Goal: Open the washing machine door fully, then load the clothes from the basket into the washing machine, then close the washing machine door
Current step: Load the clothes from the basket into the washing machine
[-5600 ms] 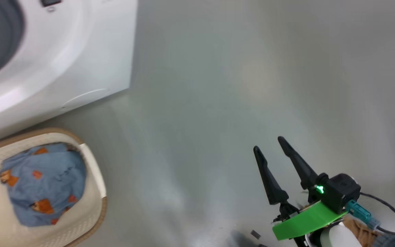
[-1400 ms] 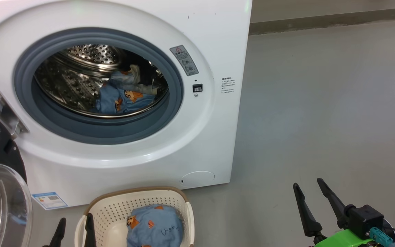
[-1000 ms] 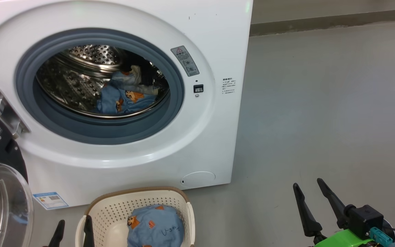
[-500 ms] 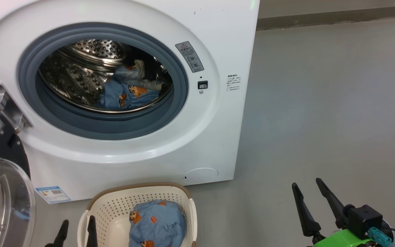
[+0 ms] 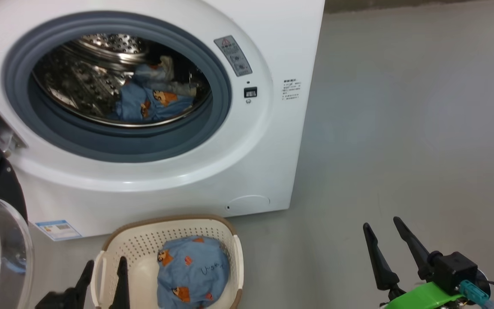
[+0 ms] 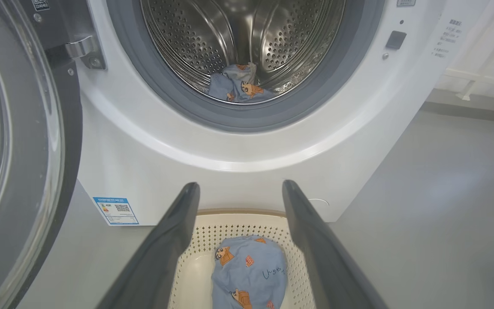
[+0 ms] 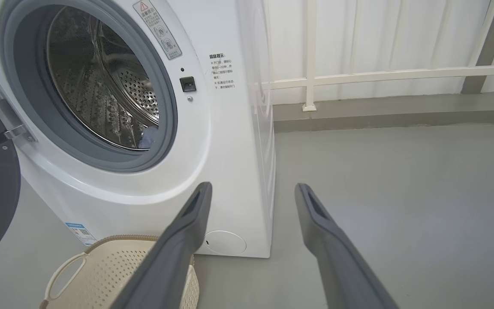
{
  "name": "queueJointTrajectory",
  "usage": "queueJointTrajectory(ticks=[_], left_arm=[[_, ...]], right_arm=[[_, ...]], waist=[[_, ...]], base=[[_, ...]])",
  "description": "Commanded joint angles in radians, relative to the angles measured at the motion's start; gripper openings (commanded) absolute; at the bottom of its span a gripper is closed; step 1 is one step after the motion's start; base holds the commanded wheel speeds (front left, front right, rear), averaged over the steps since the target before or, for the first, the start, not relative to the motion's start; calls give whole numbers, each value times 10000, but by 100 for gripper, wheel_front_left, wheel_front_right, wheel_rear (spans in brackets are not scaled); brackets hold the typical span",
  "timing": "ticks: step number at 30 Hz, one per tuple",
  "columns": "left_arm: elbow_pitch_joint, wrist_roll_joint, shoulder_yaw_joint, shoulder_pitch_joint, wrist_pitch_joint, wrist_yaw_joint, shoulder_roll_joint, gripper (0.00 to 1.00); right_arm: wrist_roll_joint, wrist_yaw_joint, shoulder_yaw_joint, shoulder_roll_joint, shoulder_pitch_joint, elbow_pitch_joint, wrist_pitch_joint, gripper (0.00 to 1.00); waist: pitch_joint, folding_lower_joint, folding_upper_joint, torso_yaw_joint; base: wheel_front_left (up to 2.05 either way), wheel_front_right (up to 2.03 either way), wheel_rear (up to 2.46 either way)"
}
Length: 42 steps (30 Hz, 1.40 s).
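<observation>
Head camera has tipped down since half a second ago. The washing machine (image 5: pixel 251 171) sits higher in the frame, but that's the view shifting, not the machine. The real change is that your left gripper (image 5: pixel 104 262) pokes further up from the bottom edge, right at the near-left rim of the basket (image 5: pixel 165 219). Its jaws are spread wide with nothing between them, same as a second ago. The right gripper (image 5: pixel 381 222) is also spread wide and empty, over bare floor (image 5: pixel 401 128) well right of the basket, a little higher than before.

What it means: the door (image 6: pixel 24 128) is already swung out to the left and one blue garment (image 5: pixel 152 105) lies in the drum (image 6: pixel 242 34). The second garment (image 5: pixel 191 270) is bunched in the basket, just in front of the machine. You're probably lining up the left arm for that pick; closing the door comes after.

Writing:
- Blue sticker (image 5: pixel 57 229), low on the left of the front: has a QR square, text too small.
- Grey warning sticker (image 5: pixel 233 56), right of the opening: red triangle, rest unreadable.
- Small printed label (image 5: pixel 292 89), further right: not legible.
- Dark handwritten scribble on the second garment — can't read it.
- No brand name legible.
</observation>
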Motion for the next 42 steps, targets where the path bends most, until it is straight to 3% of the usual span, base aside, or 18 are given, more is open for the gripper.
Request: queueJointTrajectory(ticks=[1, 9, 22, 42], left_arm=[[-97, 82, 285, -541, 15, -45, 244, 100], [756, -87, -63, -1767, 553, -556, 343, 100], [3388, -796, -351, -3894, 1085, -1182, 583, 100], [6935, -2030, -1935, -7222, 1693, -1340, 1464, 100]], right_arm=[[-119, 16, 219, -28, -467, -295, -48, 100], [-424, 16, 173, 114, -1022, -526, -48, 100], [-348, 16, 521, 192, -1959, -822, -48, 100], [-166, 16, 773, 194, -2677, -1568, -48, 100]], waist=[[410, -1, 0, -73], [1838, -1, 0, -137], [3712, -1, 0, -773], [6659, -1, 0, -1947]], base=[[0, 0, 0], [0, 0, 0], [0, 0, 0], [0, 0, 0]])
